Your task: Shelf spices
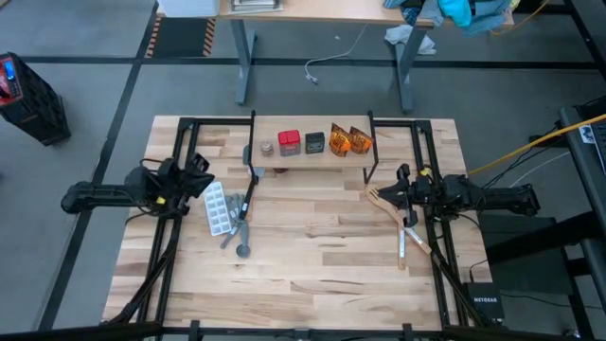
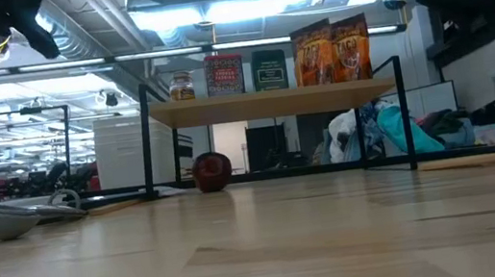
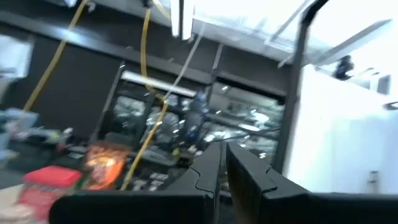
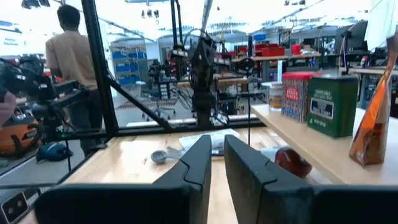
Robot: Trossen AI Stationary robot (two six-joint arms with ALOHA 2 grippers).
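High view: spices (image 1: 312,142) between tools.

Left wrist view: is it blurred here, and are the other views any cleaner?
Left wrist view: smeared throughout, red box only a blob. Right wrist view: sharp, labels on the dark box distinct. Low view: ceiling lights glare behind the shelf. High view: evenly lit.
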